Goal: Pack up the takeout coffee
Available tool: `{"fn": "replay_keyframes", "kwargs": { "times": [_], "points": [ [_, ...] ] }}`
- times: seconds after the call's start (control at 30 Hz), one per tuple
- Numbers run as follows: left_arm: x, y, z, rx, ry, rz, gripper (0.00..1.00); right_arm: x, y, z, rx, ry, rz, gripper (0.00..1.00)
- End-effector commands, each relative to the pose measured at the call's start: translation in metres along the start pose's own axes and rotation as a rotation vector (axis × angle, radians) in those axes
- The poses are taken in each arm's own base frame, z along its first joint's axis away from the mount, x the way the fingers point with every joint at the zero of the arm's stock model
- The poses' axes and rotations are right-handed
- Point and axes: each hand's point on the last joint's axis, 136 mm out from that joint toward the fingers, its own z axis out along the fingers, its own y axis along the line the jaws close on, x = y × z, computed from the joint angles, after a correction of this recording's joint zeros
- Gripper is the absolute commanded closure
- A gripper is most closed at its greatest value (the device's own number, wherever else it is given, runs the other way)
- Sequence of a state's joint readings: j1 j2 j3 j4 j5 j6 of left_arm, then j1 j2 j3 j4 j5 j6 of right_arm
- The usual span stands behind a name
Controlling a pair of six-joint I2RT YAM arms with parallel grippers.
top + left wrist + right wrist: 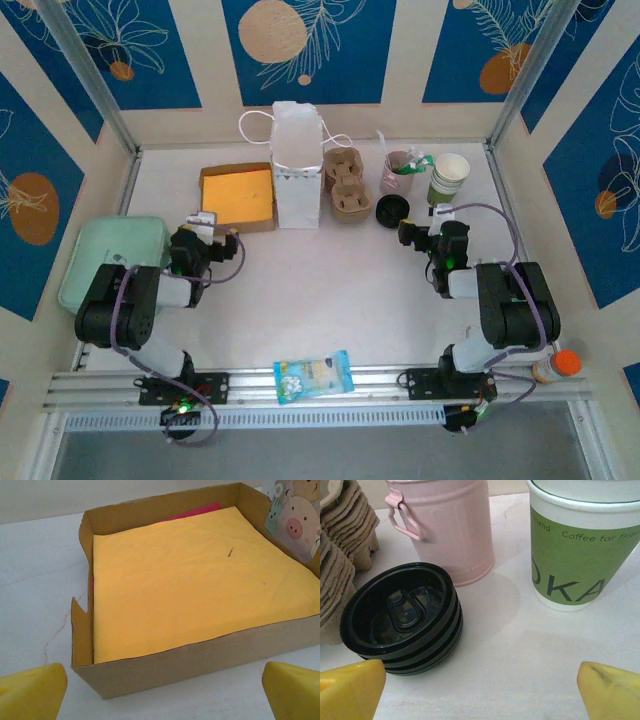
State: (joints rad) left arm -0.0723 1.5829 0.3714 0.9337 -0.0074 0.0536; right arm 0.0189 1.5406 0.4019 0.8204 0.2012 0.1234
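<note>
Scanning left to right: left hand is released, yellow fingers spread, facing one shallow cardboard box at 11 o'clock with a flat yellow sheet inside. One white paper bag at 12, then nested brown pulp carriers, one glossy pink cup, and stacked round black lids. The takeout coffee cup sits at 1 o'clock on the desk, upright, long axis vertical, rim up. Right hand is released too.

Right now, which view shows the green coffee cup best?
Right wrist. The coffee cup is close up there, upright, green band and lettering readable, though cropped at the frame edge. Top external shows it small, at the back right beside the pink cup.
</note>
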Motion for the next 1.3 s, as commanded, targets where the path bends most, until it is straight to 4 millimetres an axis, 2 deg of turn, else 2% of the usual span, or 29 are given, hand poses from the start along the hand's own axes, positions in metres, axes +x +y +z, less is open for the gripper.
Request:
{"fn": "replay_keyframes", "kwargs": {
  "times": [0.0, 0.5, 0.7, 1.27],
  "points": [
    [-0.01, 0.002, -0.002, 0.005, -0.03, 0.0, 0.0, -0.01, 0.003, -0.002, -0.016, -0.028, -0.004, 0.01],
    [-0.01, 0.003, -0.001, 0.004, -0.028, -0.003, 0.0, -0.01, 0.003, -0.002, -0.016, -0.028, -0.003, 0.01],
    [-0.009, 0.021, -0.005, -0.106, -0.038, -0.043, 0.0, -0.01, 0.003, -0.002, -0.016, -0.028, -0.004, 0.01],
    [-0.009, 0.022, -0.004, -0.109, -0.036, -0.042, 0.0, -0.01, 0.003, -0.002, -0.018, -0.028, -0.004, 0.01]
  ]
}}
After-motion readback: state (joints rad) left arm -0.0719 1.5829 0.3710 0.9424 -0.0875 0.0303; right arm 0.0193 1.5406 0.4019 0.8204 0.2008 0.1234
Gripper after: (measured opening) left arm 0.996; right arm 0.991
